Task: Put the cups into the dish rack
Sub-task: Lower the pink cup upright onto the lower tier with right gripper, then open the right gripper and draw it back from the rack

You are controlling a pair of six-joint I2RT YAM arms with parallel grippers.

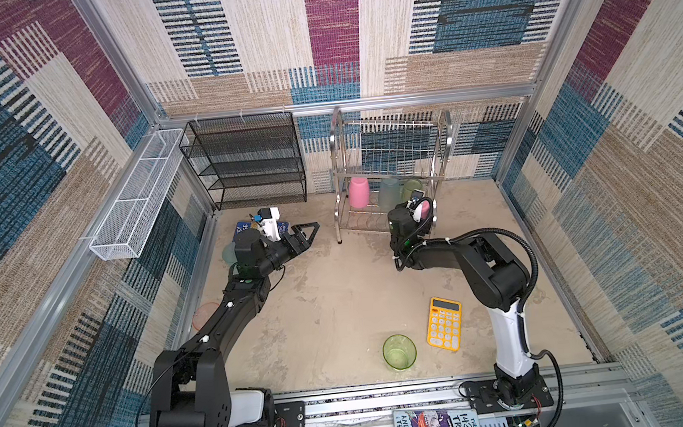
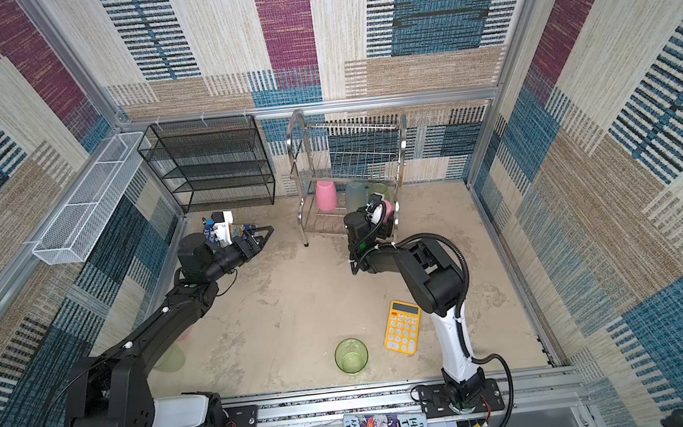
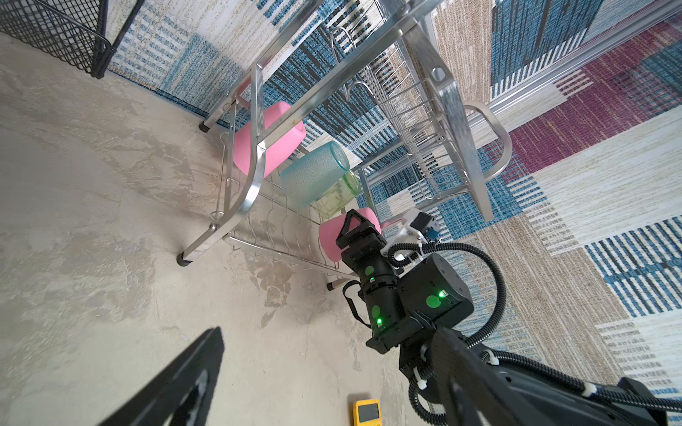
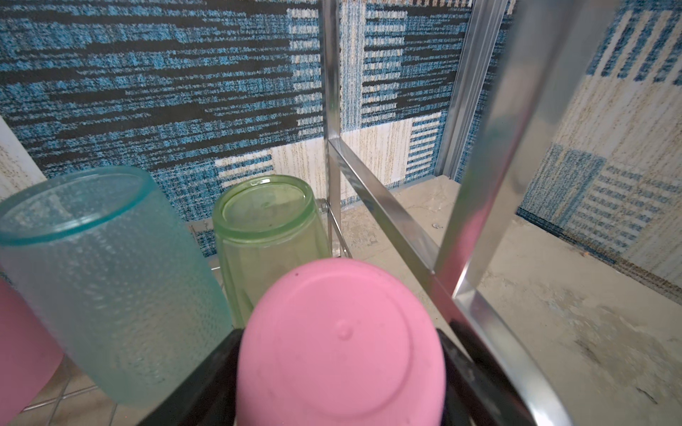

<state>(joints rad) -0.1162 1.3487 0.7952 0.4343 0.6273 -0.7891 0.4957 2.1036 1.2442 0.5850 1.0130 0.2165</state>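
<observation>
Pink opaque plastic tumbler (image 4: pixel 332 324), inverted on the silver wire dish rack (image 4: pixel 387 208), sits between the right gripper (image 4: pixel 341 369) fingers; whether they clamp it, I can't tell.

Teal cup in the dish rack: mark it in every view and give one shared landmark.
Top view: teal cup, between the far pink cup and the green cup.
Top view: same place.
Left wrist: between those same two cups.
Right wrist: close up, beside the green cup, beyond the near pink cup.
Landmark: the green cup, next to it in all four views.
</observation>
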